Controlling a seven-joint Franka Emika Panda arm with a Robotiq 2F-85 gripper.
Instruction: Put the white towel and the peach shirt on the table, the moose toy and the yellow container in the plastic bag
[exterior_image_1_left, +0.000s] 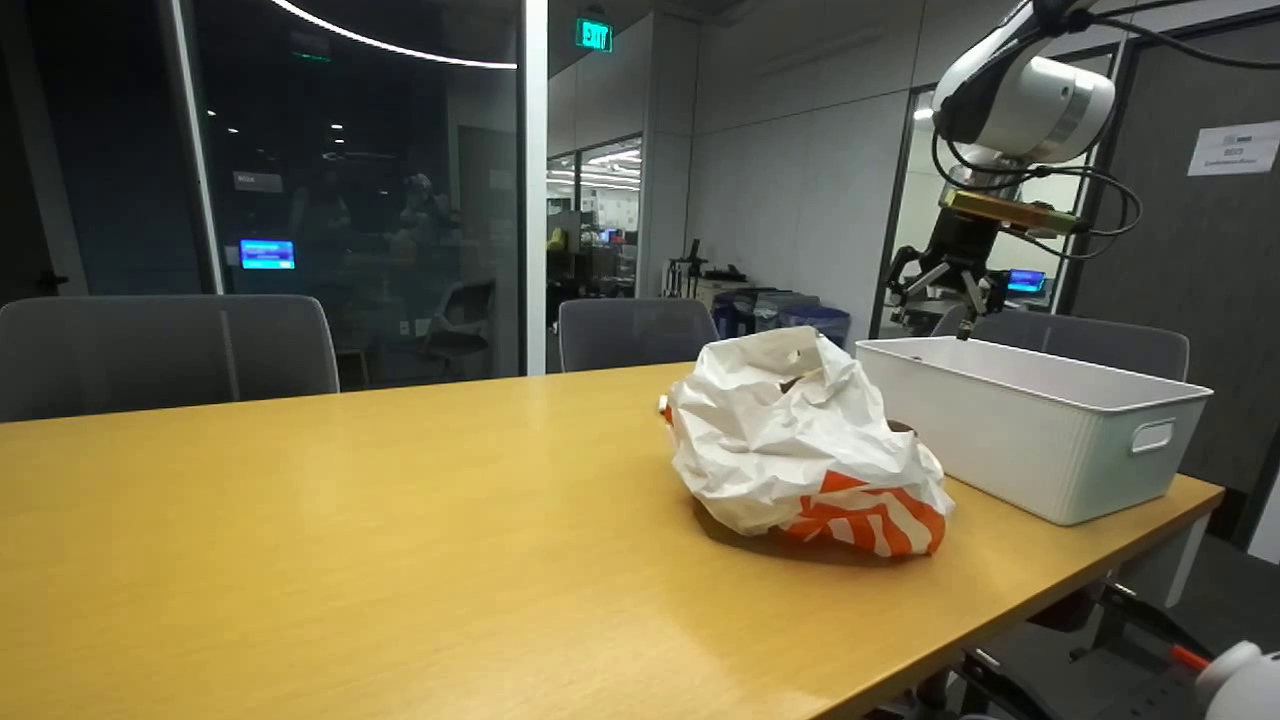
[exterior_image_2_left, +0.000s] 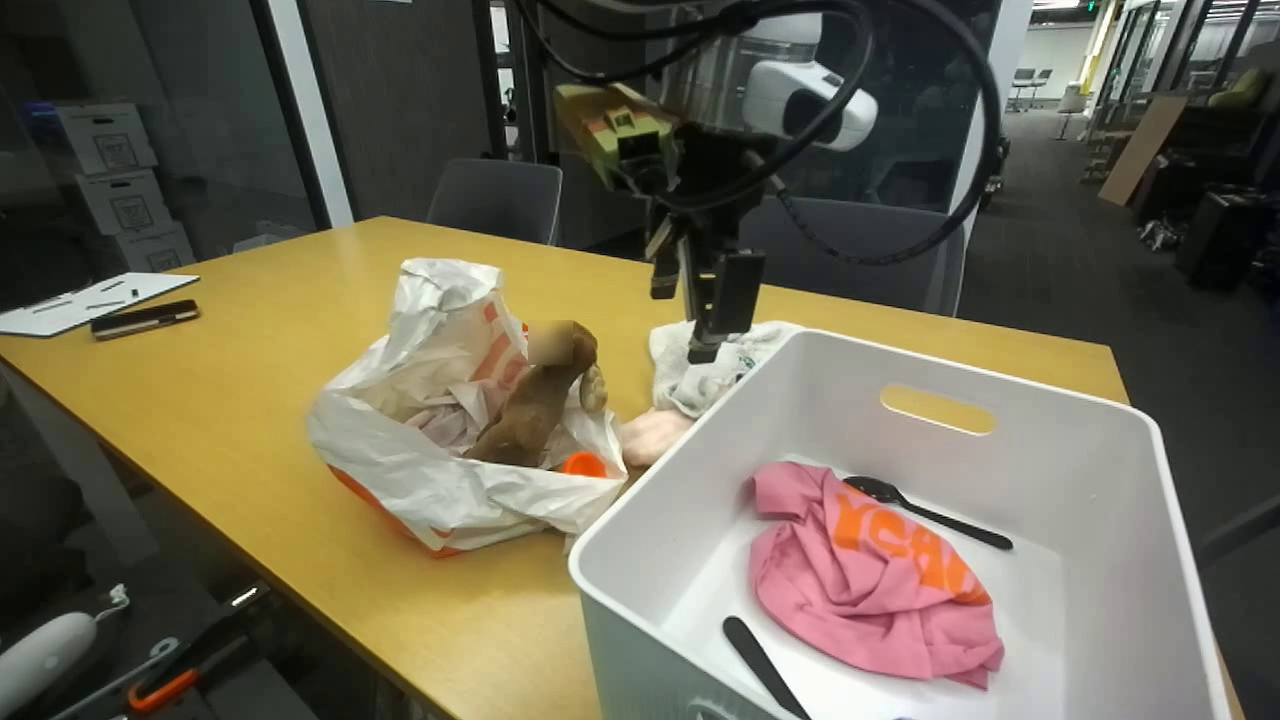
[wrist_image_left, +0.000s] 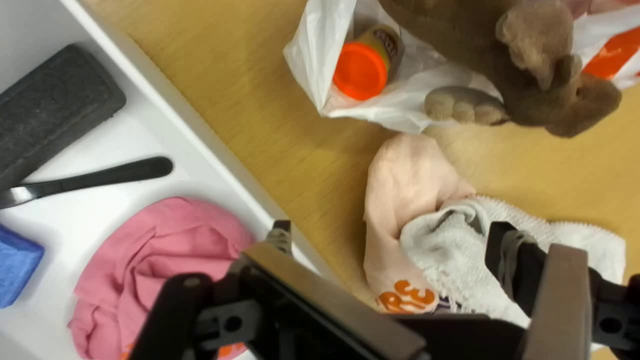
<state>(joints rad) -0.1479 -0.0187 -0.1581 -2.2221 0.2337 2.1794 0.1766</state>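
The white plastic bag (exterior_image_1_left: 780, 430) (exterior_image_2_left: 460, 505) (wrist_image_left: 320, 50) stands open on the table, with an orange print. The brown moose toy (exterior_image_2_left: 525, 415) (wrist_image_left: 480, 45) lies in it, its head over the rim. The yellow container with an orange lid (exterior_image_2_left: 583, 465) (wrist_image_left: 362, 70) is in the bag's mouth. The white towel (exterior_image_2_left: 690, 375) (wrist_image_left: 460, 245) lies bunched on the table (exterior_image_2_left: 250, 300), partly over the peach shirt (exterior_image_2_left: 652, 435) (wrist_image_left: 400, 180). My gripper (exterior_image_1_left: 935, 305) (exterior_image_2_left: 698, 310) (wrist_image_left: 390, 232) is open and empty, above the towel and shirt beside the white bin.
The white bin (exterior_image_1_left: 1010, 440) (exterior_image_2_left: 640, 610) stands close beside the bag and cloths, its wall under one finger in the wrist view. It holds a pink shirt (exterior_image_2_left: 870, 590) (wrist_image_left: 165, 255), dark utensils, a black block (wrist_image_left: 55, 105) and a blue item (wrist_image_left: 17, 265).
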